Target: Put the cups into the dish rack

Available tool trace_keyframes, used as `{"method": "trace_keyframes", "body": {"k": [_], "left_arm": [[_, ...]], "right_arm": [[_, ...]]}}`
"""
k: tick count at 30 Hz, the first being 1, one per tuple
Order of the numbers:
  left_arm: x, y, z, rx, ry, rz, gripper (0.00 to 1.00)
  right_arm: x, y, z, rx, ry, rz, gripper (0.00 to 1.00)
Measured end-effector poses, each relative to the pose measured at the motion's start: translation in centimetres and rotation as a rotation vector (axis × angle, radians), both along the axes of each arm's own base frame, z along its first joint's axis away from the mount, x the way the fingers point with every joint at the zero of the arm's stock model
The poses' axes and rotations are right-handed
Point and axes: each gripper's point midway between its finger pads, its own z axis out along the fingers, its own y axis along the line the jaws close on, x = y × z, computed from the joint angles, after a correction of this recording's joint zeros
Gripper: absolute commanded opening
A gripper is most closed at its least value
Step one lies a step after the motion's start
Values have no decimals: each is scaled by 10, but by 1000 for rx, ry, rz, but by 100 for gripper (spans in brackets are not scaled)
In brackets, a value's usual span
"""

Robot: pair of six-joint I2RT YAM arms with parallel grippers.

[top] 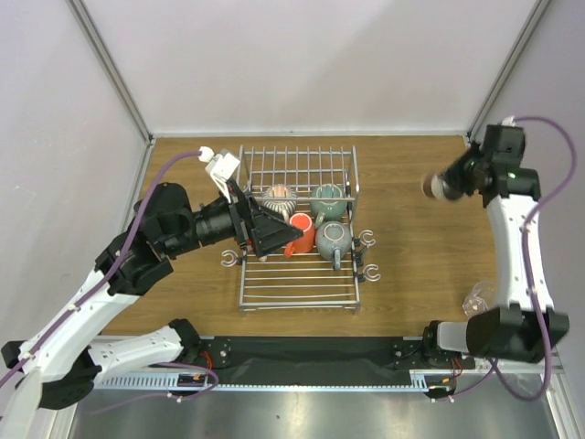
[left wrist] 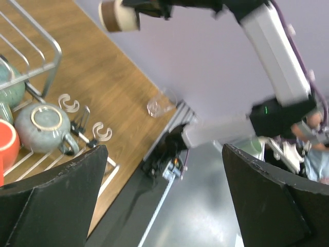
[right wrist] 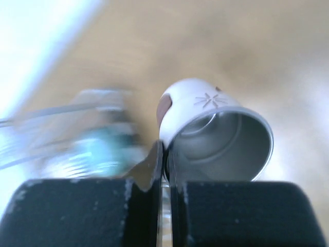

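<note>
The beige cup [right wrist: 205, 110] is clamped by its rim in the right gripper [right wrist: 165, 157] — held aloft for transport; the left gripper [left wrist: 164, 154] is spread open, dish rack [top: 297, 291] beneath.

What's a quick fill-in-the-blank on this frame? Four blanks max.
1. The right claw holds the beige cup by its ____.
2. The left claw hangs over the dish rack with its jaws ____.
3. The clear glass is on the ____, not in the dish rack.
4. The cup closest to the left claw is ____ in colour.

Missing words: rim; open; table; red-orange
</note>
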Motion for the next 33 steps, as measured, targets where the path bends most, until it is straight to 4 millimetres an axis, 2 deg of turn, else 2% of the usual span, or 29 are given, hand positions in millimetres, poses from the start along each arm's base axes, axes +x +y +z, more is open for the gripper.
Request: {"method": "trace_keyframes", "body": {"k": [3,6,8,10,14,20,26,33], "left_arm": [[6,0,11,-43,-7,33,100],[9,-1,23,-89,-12,52,99],[12,-2,28,-113,-11,63,100],[16,-2,33,-139,0,88,100],[26,5,43,-211,13,170,100],[34,13,49,-283,39,240,100],[44,12,50,-334,72,282,100],[54,7,52,-351,69,309,100]], "right_arm": [[-3,49,84,140,-265,159,0],[-22,102,144,325,-445,348,0],[-38,138,175,456,-526,492,0],[-53,169,193,564,-558,620,0],[-85,219,204,727,-557,813,0],[-127,268,210,912,-533,971,0],[-157,291,232,1001,-569,1060,0],[-161,301,243,1125,-590,1052,0]]}}
